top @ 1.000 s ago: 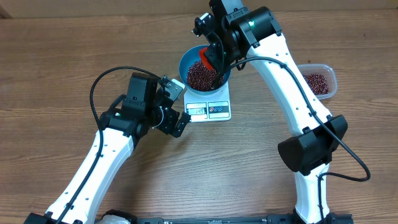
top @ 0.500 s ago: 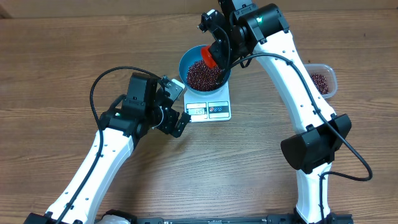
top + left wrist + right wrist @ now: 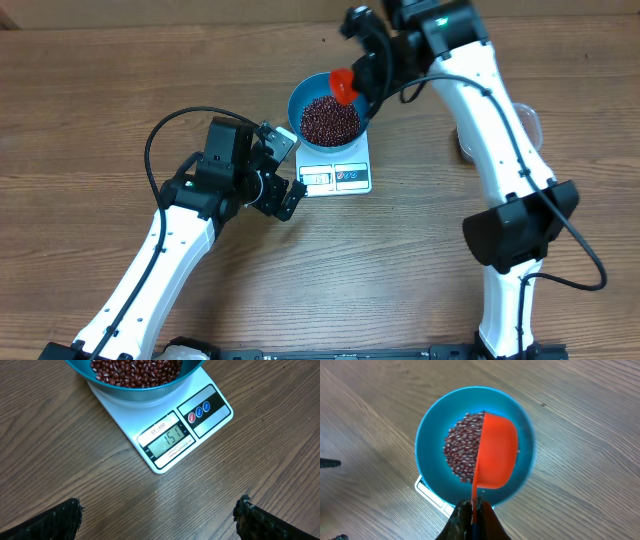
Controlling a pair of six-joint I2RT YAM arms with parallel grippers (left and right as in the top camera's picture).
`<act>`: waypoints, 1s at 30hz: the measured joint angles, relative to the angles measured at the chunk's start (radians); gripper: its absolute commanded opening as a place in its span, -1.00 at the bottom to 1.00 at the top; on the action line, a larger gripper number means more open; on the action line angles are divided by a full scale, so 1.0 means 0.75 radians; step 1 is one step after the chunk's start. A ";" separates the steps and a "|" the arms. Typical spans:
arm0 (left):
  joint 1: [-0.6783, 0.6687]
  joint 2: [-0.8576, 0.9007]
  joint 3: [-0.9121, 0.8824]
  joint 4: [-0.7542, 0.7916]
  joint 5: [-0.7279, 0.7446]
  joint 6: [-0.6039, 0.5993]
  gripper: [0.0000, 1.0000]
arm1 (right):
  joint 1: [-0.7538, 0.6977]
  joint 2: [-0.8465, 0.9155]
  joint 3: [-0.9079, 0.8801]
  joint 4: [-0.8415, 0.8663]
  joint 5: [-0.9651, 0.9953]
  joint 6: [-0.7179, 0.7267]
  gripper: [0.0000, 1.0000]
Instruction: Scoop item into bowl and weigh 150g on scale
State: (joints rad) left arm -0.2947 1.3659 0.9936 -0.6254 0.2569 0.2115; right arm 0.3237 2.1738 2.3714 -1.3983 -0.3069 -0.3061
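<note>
The bright blue bowl [image 3: 300, 100] stands on the white scale [image 3: 338, 177] and holds a heap of dark red-brown beans [image 3: 330, 120]. My right gripper [image 3: 365, 70] is shut on the handle of an orange scoop [image 3: 343, 85], which hangs over the bowl's far right rim. In the right wrist view the scoop [image 3: 496, 455] covers part of the beans [image 3: 460, 455] and shows none on it. My left gripper [image 3: 292, 168] stands open just left of the scale. Its camera shows the scale [image 3: 165, 442] with 151 on the display, and the bowl [image 3: 145, 392] above.
A clear plastic tub [image 3: 533, 122] sits at the right, mostly hidden behind my right arm. My left arm stretches from the front left of the wooden table, and its black cable loops beside it.
My right gripper has drawn the scoop away from above the beans and moved it up and to the right, towards the bowl's rim. The left arm has not moved.
</note>
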 measured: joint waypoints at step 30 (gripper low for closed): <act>0.000 0.000 0.000 0.000 0.000 0.000 0.99 | -0.159 -0.065 0.000 0.070 -0.130 0.024 -0.93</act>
State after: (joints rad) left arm -0.2947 1.3659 0.9936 -0.6254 0.2569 0.2115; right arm 0.2047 2.1254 2.3714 -1.3460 -0.4046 -0.2882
